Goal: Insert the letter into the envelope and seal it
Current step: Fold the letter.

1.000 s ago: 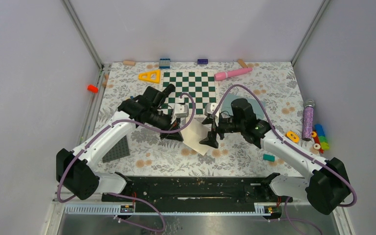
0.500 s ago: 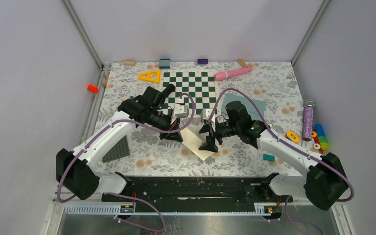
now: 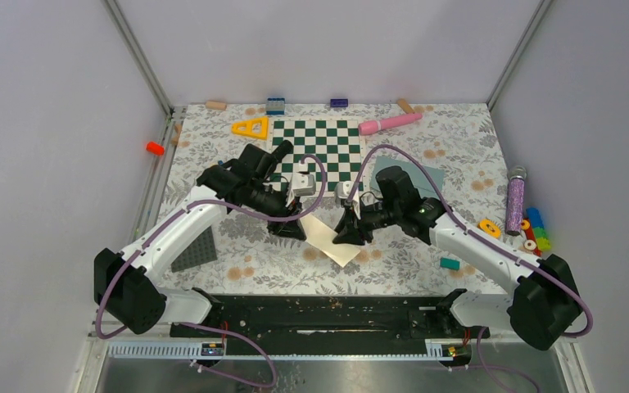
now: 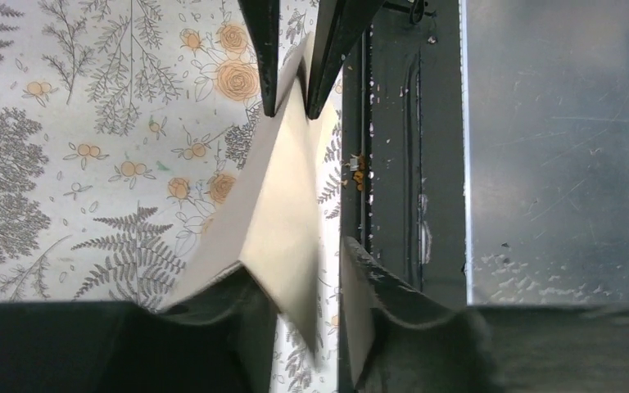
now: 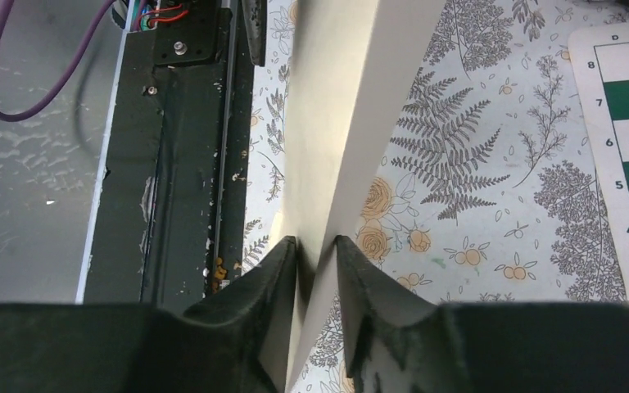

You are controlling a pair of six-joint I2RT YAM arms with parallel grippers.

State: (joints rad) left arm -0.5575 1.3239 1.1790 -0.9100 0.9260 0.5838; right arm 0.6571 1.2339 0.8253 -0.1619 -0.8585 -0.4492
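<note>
The right claw (image 3: 350,233) pinches the letter (image 3: 328,240); the left claw (image 3: 295,230) sits slack around it. The letter runs upper-left to lower-right; the envelope (image 3: 432,177) lies upper right, nearer the right arm.

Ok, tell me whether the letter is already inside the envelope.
No, the letter is out in the open, apart from the envelope.

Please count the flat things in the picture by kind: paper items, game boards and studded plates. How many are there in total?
Paper items: 2 (letter, envelope)
Game boards: 1 (chessboard)
Studded plates: 1 (baseplate)
Total: 4
</note>
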